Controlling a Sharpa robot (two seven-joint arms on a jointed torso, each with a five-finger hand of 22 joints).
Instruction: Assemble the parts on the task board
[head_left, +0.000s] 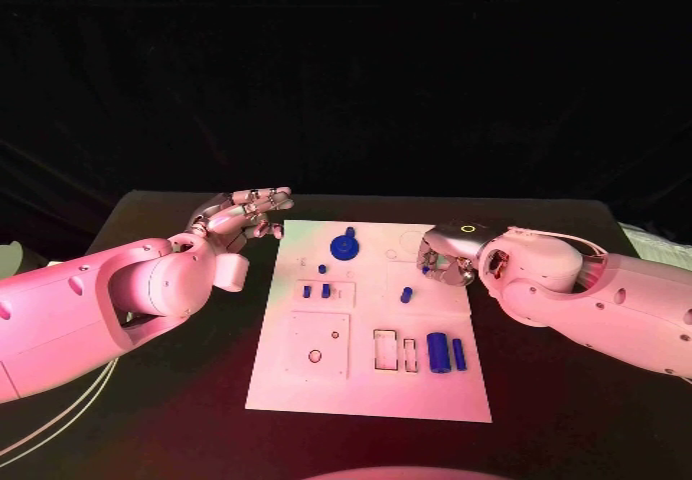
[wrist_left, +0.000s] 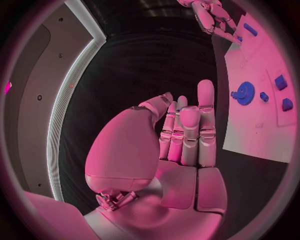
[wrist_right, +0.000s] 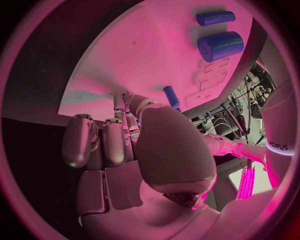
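The white task board (head_left: 361, 385) lies in the middle of the table. On it are a blue gear (head_left: 345, 245), two small blue blocks (head_left: 316, 291), a blue peg (head_left: 407, 294), and a thick blue cylinder (head_left: 437, 352) beside a thinner one (head_left: 459, 353). My left hand (head_left: 242, 213) hovers off the board's far left corner, fingers stretched out and holding nothing (wrist_left: 184, 130). My right hand (head_left: 450, 258) is over the board's right side with its fingers curled above the surface (wrist_right: 119, 130). A bit of blue (head_left: 427, 268) shows at its fingertips; whether it is pinched is hidden.
A raised square plate (head_left: 317, 343) with holes and two rectangular slots (head_left: 397, 350) sit on the board's near half. Dark table surface lies on both sides of the board. The peg (wrist_right: 170, 96) and cylinders (wrist_right: 219, 46) lie beyond my right thumb.
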